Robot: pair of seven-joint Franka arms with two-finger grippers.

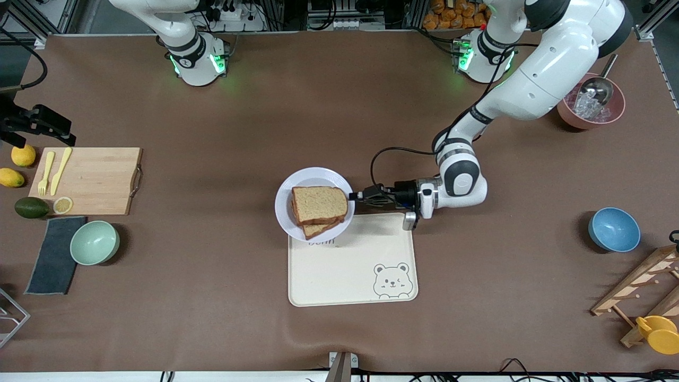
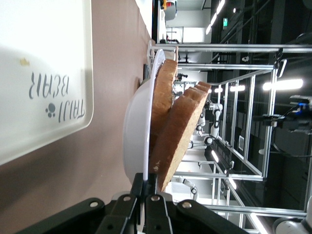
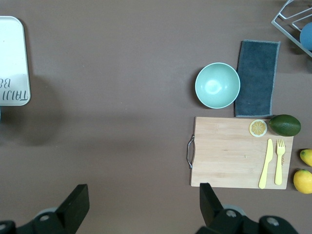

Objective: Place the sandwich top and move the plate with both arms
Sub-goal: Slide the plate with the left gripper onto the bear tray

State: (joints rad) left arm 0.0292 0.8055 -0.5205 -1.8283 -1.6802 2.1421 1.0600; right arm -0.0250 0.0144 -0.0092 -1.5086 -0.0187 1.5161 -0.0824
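With the sandwich top already stacked, the left gripper pinched the plate rim over the tray corner, apparently to shift it, while the right gripper waited open above the table.

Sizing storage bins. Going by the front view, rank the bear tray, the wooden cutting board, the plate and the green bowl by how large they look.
1. Bear tray, largest.
2. Wooden cutting board.
3. Plate, holding the sandwich.
4. Green bowl, smallest.
All but the raised plate rest on the table, so nearness makes only the plate look somewhat larger.
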